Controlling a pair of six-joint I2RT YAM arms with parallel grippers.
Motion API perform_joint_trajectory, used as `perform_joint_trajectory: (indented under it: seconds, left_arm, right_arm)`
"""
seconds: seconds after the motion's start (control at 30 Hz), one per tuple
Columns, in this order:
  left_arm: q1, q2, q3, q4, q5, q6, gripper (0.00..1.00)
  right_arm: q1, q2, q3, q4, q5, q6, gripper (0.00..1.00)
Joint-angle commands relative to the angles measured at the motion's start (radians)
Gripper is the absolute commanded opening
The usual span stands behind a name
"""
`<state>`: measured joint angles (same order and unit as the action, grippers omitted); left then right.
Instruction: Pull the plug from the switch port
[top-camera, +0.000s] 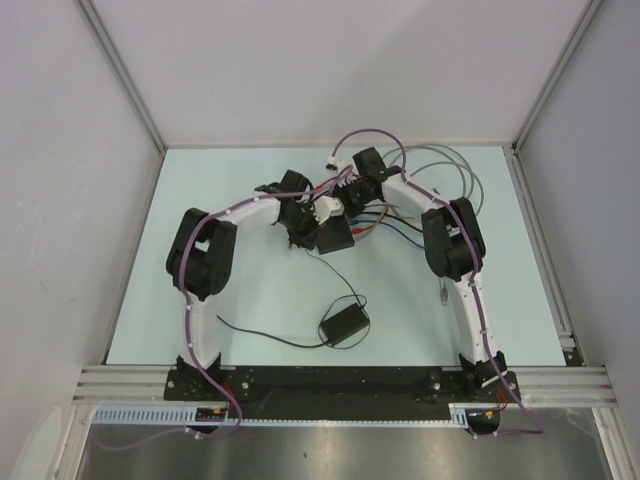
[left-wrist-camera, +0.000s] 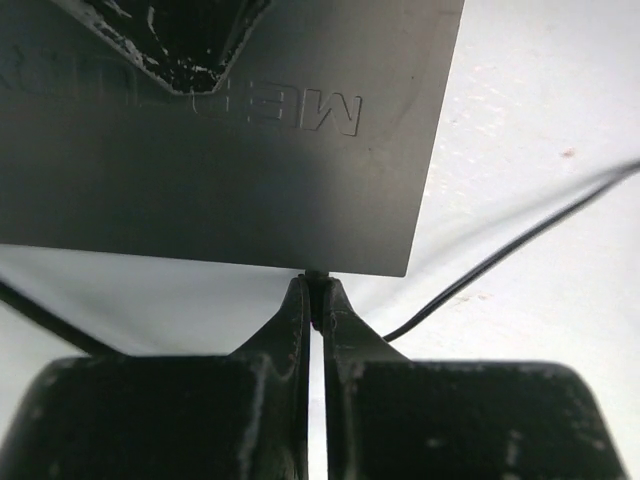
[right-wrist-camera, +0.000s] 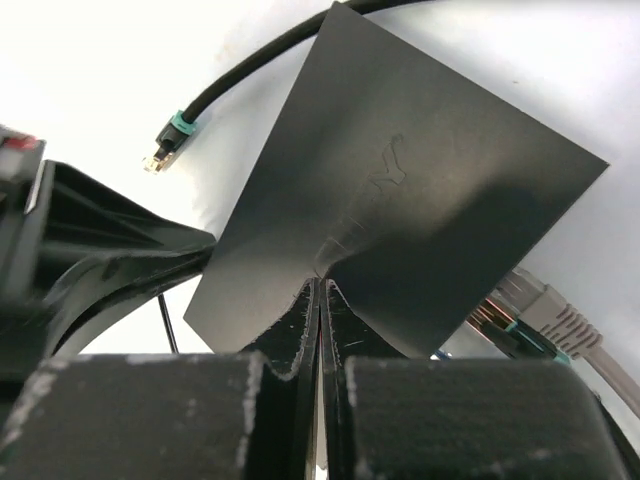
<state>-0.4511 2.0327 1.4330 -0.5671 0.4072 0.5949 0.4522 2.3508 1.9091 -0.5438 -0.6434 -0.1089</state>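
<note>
Matte-black, the switch (top-camera: 335, 238) lies mid-surface toward the far wall; your left gripper (left-wrist-camera: 315, 292) meets its left edge with fingers (left-wrist-camera: 285, 330) drawn together, gripping the black power plug. Your right gripper (right-wrist-camera: 320, 288), fingers likewise together, presses it beside the grey plug (right-wrist-camera: 535, 315), which looks seated. Pale surface (top-camera: 250, 290), bare grey walls (top-camera: 60, 150), power adapter (top-camera: 343, 325) nearer you.

Small black power adapter (top-camera: 343, 325) sits near the front edge of the pale surface (top-camera: 230, 175), its thin black cord (top-camera: 262, 337) trailing off left. White panels (top-camera: 330, 60) wall it in.
</note>
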Motion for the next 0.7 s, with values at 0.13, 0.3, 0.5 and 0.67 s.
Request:
perform_joint_trajectory:
  seconds: [0.13,0.3,0.5,0.67]
  left_arm:
    - [0.112,0.149,0.21,-0.289,0.381,-0.107,0.0]
    - [0.138,0.088,0.114,-0.183,0.287,-0.119,0.0]
    - [0.023,-0.155,-0.166,0.187,-0.218,-0.147,0.0]
    - [-0.035,-0.235,-0.313,0.315,-0.39,-0.127,0.0]
  right_arm:
    - [0.01,0.028,-0.125,-0.019,0.148,-0.069,0.0]
    - [0.016,0.031,-0.16,-0.033,0.181,-0.086,0.0]
    - [0.034,0.027,-0.173,-0.03,0.234,-0.092,0.0]
    - [0.048,0.028,-0.179,-0.028,0.257,-0.097,0.0]
